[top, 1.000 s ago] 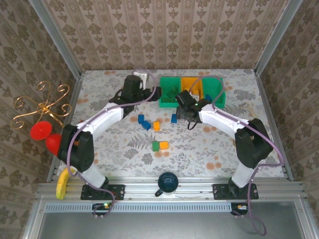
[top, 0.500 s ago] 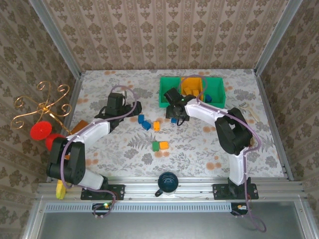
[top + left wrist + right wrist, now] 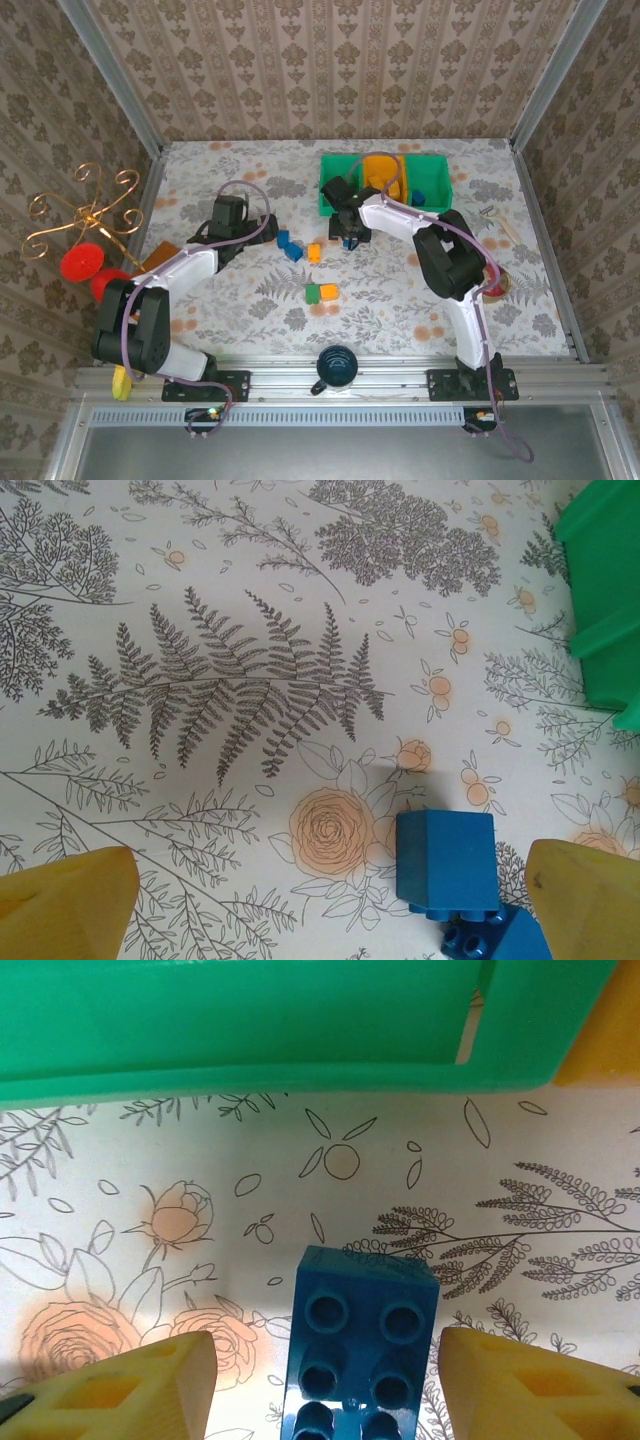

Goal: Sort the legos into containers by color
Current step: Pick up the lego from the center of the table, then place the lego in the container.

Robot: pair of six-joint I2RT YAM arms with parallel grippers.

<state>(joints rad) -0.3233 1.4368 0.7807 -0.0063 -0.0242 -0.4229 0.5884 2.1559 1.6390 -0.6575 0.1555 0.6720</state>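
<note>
Three containers stand at the back: a green bin [image 3: 338, 190], an orange bin [image 3: 382, 170] and a second green bin [image 3: 432, 180] with a blue lego [image 3: 418, 196] inside. My right gripper [image 3: 350, 234] is just in front of the first bin. It is open around a blue lego [image 3: 362, 1345], with a gap on each side of it. That bin's wall [image 3: 280, 1020] is straight ahead. My left gripper [image 3: 264, 232] is open and low over the table. Two blue legos [image 3: 446, 862] lie between its fingertips, near the right one [image 3: 585, 895]. Orange [image 3: 314, 253], green [image 3: 313, 293] and orange [image 3: 329, 292] legos lie mid-table.
A dark round cup [image 3: 337, 366] stands at the near edge. Red objects [image 3: 80, 265] and a gold wire ornament [image 3: 85, 210] sit outside the left wall, with a flat orange-brown tile [image 3: 152, 262] just inside it. Small items [image 3: 492, 213] lie at the right.
My left arm drew back from the bins to the blue legos on the left. My right gripper moved left and down over a blue lego, and its fingers have narrowed.
</note>
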